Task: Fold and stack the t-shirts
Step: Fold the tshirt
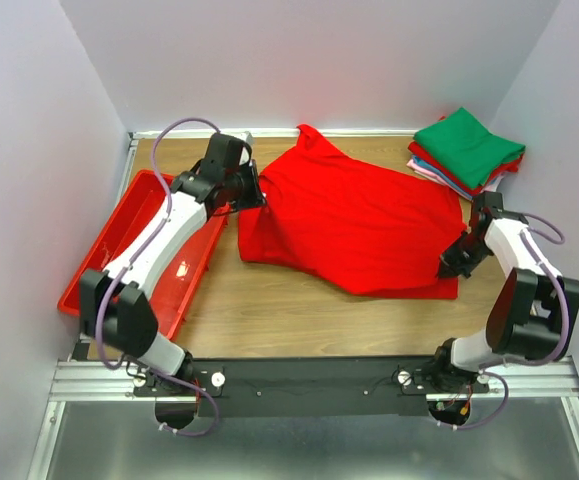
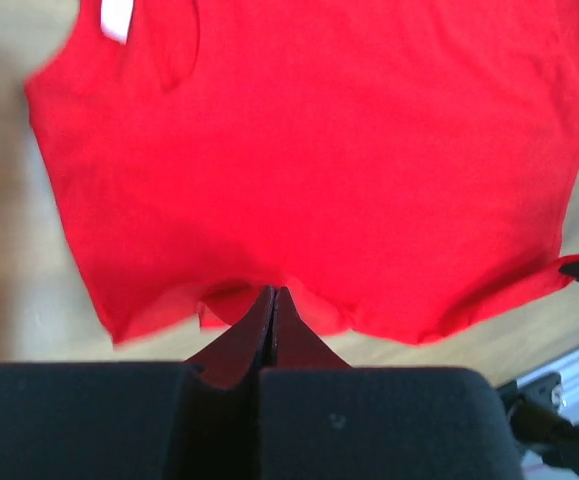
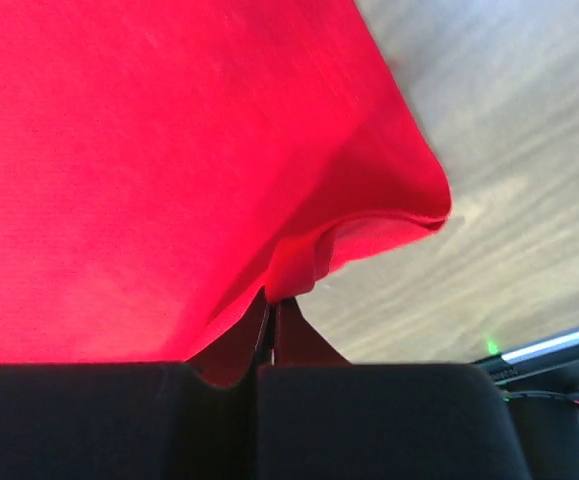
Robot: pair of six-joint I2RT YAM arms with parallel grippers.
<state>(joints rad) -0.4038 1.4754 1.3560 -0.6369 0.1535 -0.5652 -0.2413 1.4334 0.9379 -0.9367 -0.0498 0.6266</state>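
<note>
A bright red t-shirt lies spread across the middle of the wooden table, its white neck tag showing in the left wrist view. My left gripper is shut on the shirt's left edge, the cloth bunched at the fingertips. My right gripper is shut on the shirt's near right corner, where the hem folds over the tips. A stack of folded t-shirts, green on top over red, blue and pink, sits at the back right corner.
A red plastic tray lies along the table's left side under the left arm. White walls close in the back and sides. The black mounting rail runs along the near edge.
</note>
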